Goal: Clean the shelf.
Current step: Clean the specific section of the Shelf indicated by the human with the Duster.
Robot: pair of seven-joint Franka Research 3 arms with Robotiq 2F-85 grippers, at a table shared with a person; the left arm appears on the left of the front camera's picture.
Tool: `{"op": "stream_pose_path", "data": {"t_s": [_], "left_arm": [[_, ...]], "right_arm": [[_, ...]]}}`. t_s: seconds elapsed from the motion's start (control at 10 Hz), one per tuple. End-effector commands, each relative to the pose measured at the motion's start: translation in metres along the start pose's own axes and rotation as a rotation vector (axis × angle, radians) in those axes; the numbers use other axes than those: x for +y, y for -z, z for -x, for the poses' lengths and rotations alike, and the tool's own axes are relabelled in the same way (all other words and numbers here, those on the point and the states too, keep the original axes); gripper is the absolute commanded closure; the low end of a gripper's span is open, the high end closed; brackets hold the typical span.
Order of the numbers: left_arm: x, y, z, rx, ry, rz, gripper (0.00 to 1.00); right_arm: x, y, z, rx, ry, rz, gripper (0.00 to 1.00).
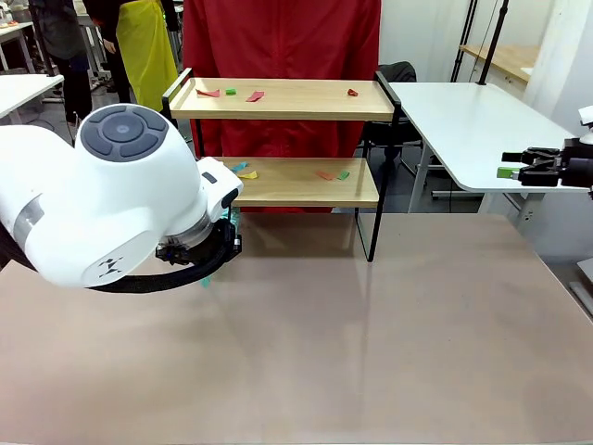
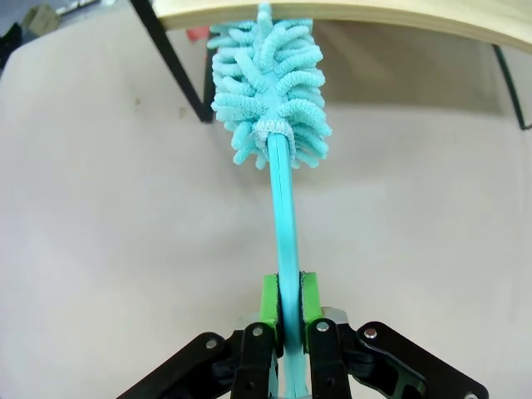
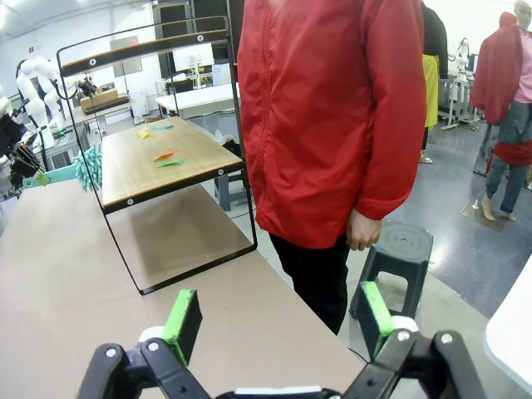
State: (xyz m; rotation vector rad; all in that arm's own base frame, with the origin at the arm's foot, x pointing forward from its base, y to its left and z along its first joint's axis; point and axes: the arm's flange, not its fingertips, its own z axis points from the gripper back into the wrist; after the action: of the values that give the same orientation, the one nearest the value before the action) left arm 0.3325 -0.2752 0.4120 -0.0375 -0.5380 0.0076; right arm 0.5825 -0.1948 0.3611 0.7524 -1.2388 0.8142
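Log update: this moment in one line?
left pincer: shut on duster | duster: at shelf, lower board edge | right pincer: open, empty | scraps: on both boards

The right tool (image 3: pixel 278 316), jaws wide apart, faces the shelf (image 3: pixel 133 174) on the worktop (image 3: pixel 75 266). Coloured paper scraps (image 3: pixel 166 158) lie on the shelf's lower board, a teal duster (image 3: pixel 87 166) just beside that board's edge. A red-jacketed person (image 3: pixel 332 116) stands near the shelf.

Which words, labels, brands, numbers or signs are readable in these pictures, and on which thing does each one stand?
There is no readable text here.
Small dark mark on the left arm: too small to read.
The shelf, the turquoise duster and the person's red jacket carry no visible print.
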Motion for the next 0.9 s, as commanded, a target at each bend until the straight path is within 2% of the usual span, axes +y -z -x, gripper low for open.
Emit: {"op": "stream_pose_path", "data": {"t_s": [0.0,0.4,0.6,0.8], "left_arm": [[0.021,-0.013,0.006,0.015,0.075,0.065,0.87],[0.043,-0.026,0.009,0.043,0.347,0.144,0.87],[0.059,-0.03,0.007,0.043,0.485,0.25,0.87],[0.077,-0.026,0.004,0.1,0.612,0.356,0.87]], "right_arm": [[0.001,0.001,-0.009,0.009,0.015,0.014,0.0],[0.001,0.001,-0.009,0.009,0.015,0.014,0.0],[0.001,0.001,-0.009,0.009,0.015,0.014,0.0],[0.001,0.001,-0.009,0.009,0.015,0.014,0.0]]}}
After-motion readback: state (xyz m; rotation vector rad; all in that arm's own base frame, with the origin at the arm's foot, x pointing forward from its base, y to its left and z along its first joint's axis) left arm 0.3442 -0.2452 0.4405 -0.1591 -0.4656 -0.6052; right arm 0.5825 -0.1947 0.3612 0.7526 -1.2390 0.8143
